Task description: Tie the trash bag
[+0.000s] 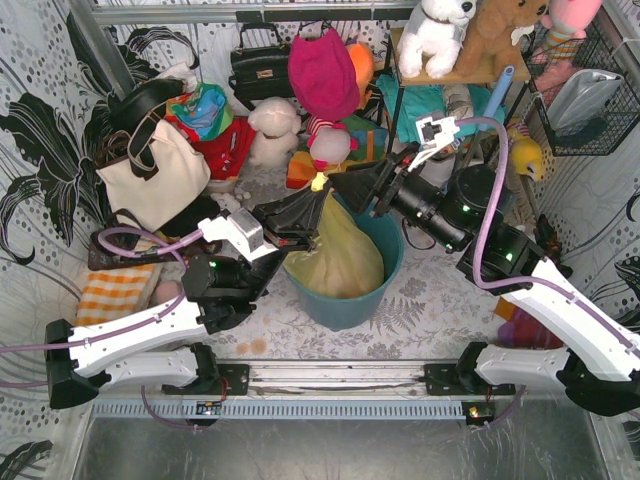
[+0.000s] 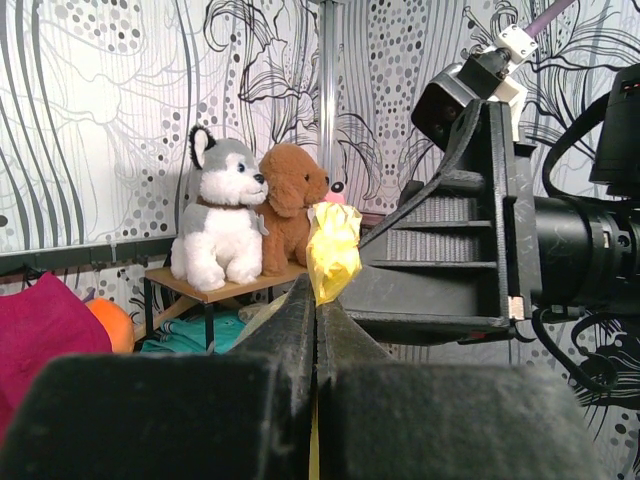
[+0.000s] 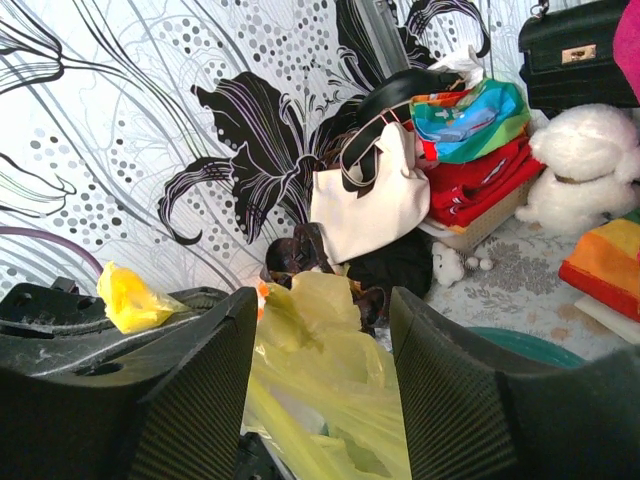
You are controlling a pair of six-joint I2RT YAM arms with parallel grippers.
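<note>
The yellow trash bag (image 1: 345, 255) sits in the teal-blue bucket (image 1: 350, 305), its top drawn up to a point near the bucket's far left rim. My left gripper (image 1: 312, 215) is shut on that gathered top; a yellow tuft (image 2: 333, 250) sticks out past the closed fingertips. My right gripper (image 1: 352, 190) is open, just right of the left one, its fingers (image 3: 205, 350) standing either side of loose yellow plastic (image 3: 320, 350). The same tuft shows in the right wrist view (image 3: 130, 298) on the left gripper.
A cream tote bag (image 1: 155, 170) stands at the back left with folded clothes (image 1: 215, 125) and a black handbag (image 1: 262, 65). Stuffed toys (image 1: 440, 35) sit on a small shelf at the back right. A wire basket (image 1: 590, 90) hangs at the right wall.
</note>
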